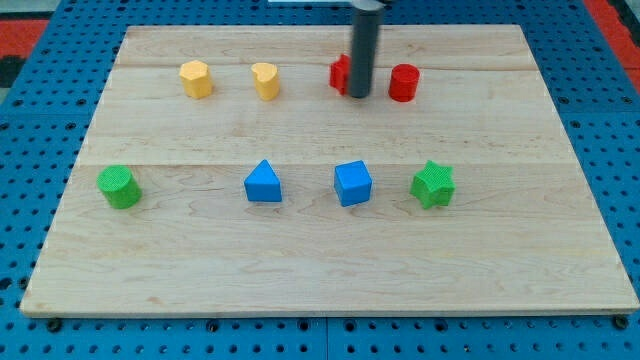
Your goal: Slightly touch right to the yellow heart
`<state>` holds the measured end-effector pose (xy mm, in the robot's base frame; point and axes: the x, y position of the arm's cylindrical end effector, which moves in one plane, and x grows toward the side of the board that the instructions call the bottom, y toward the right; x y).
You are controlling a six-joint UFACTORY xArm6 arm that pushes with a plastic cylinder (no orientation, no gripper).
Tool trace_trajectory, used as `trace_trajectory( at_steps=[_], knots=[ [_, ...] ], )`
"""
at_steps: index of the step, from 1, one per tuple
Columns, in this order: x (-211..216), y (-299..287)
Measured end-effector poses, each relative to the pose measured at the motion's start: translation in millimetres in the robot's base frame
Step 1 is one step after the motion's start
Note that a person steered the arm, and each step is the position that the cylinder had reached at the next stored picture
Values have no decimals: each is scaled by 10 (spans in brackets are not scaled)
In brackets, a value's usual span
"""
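Now the tip (359, 96), with no fingers to report, sits between two red blocks (341, 73), right of the yellow heart (265, 80); it should creep left along the desk (320, 250) and graze the heart's right side gently.

1. A pale wooden board (330, 260) with visible grain lies flat on a blue perforated surface (30, 110).
2. The landmark is the blue cube (353, 183), near the board's middle.
3. To its left in the view sit a blue triangular block (263, 182) and, farther off, a green cylinder (119, 187).
4. Just to its right is a green star-shaped block (433, 184).
5. Toward the view's top from it: a yellow hexagonal block (196, 79), a yellow heart (265, 80), a partly hidden red block (340, 73), and a red cylinder (404, 82).
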<state>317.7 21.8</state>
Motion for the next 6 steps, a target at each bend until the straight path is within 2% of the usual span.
trace_trajectory(
  at_steps=[3, 5, 6],
  knots=[
    [-75, -685],
    [181, -686],
    [181, -474]
  ],
)
